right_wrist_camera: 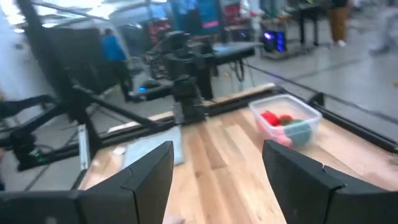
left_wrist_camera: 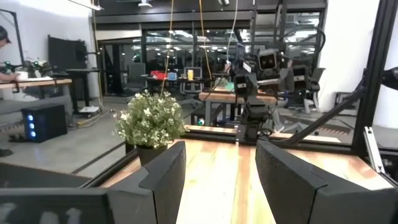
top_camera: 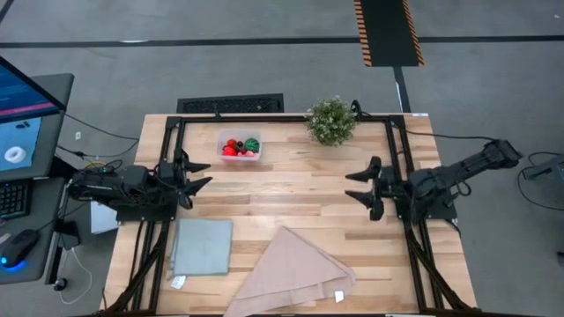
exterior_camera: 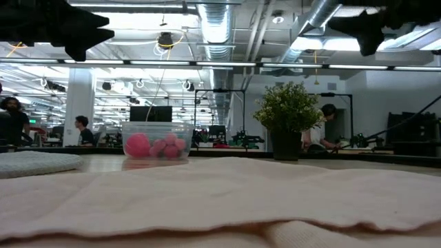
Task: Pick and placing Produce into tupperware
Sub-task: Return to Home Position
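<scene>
Left gripper (top_camera: 196, 183) hangs over the left side of the table (top_camera: 300, 189), fingers apart and holding nothing. The tupperware (top_camera: 225, 135) stands near it, ahead and toward the far edge, long axis across the table, with the Produce (top_camera: 234, 148) inside. Right gripper (top_camera: 361, 187), also spread and empty, is well apart from the container. The left arm is nearer.

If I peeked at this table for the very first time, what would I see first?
Probably the clear tupperware at the table's far edge, holding bright red and green produce. Next comes the bushy potted plant beside it, toward the right arm's side. Then the two dark arms facing each other across the wood, left gripper and right gripper, both with fingers open and holding nothing.
</scene>
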You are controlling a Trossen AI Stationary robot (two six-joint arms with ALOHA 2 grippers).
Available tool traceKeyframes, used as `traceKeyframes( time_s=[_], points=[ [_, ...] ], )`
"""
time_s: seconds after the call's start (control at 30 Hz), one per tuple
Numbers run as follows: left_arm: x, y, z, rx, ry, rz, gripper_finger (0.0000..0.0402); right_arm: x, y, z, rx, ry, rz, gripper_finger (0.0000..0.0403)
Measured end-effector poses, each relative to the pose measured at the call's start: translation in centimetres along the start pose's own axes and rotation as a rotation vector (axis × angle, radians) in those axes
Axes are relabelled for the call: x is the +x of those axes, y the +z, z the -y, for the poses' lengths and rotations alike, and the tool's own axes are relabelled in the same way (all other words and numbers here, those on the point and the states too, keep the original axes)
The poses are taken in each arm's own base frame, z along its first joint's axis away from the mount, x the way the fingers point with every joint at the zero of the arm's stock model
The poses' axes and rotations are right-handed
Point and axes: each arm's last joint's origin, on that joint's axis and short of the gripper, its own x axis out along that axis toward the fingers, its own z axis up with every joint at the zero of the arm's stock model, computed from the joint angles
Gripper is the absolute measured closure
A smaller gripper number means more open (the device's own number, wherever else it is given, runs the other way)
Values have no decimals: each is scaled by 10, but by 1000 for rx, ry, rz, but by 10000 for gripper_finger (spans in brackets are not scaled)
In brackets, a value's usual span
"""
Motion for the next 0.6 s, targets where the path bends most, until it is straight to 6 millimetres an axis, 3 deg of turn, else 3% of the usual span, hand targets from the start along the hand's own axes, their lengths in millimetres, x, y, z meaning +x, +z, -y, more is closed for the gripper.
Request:
traceKeyframes(
  time_s=[0.27, 0.47, 0.6],
  points=[
    [0, -4, 0, 36, -4, -37, 218, -11, -34, 8, -7, 42, 48, 132],
    [0, -4, 0, 40, -3, -36, 218, -25, -34, 16, -84, 132, 160, 132],
    [0, -4, 0, 54, -4, -37, 218, -34, -41, 26, -116, 118, 131, 132]
  ],
)
